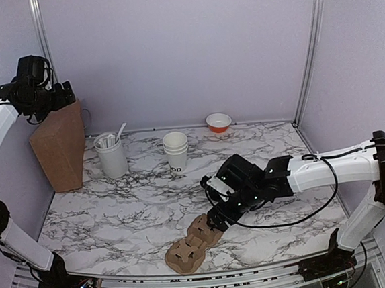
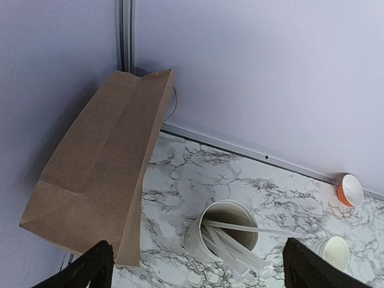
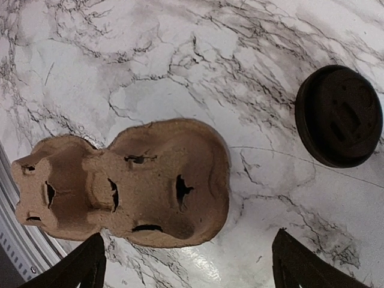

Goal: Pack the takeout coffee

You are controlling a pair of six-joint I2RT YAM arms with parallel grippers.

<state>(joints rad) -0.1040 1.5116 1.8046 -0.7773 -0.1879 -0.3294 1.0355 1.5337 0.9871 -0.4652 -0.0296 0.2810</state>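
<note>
While both arms' jaws gape empty, cardboard carrier lies under right, black lid beside it.

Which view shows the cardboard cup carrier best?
The right wrist view: the cardboard cup carrier shows large from above, cup slots clear. The top external view shows it small at the near edge of the table, the right gripper at its far end. The left wrist view misses it.

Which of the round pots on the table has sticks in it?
The taller grey-white canister, beside the brown paper bag: white utensils stick out of its top. The stacked paper cups and the little orange bowl show none.
</note>
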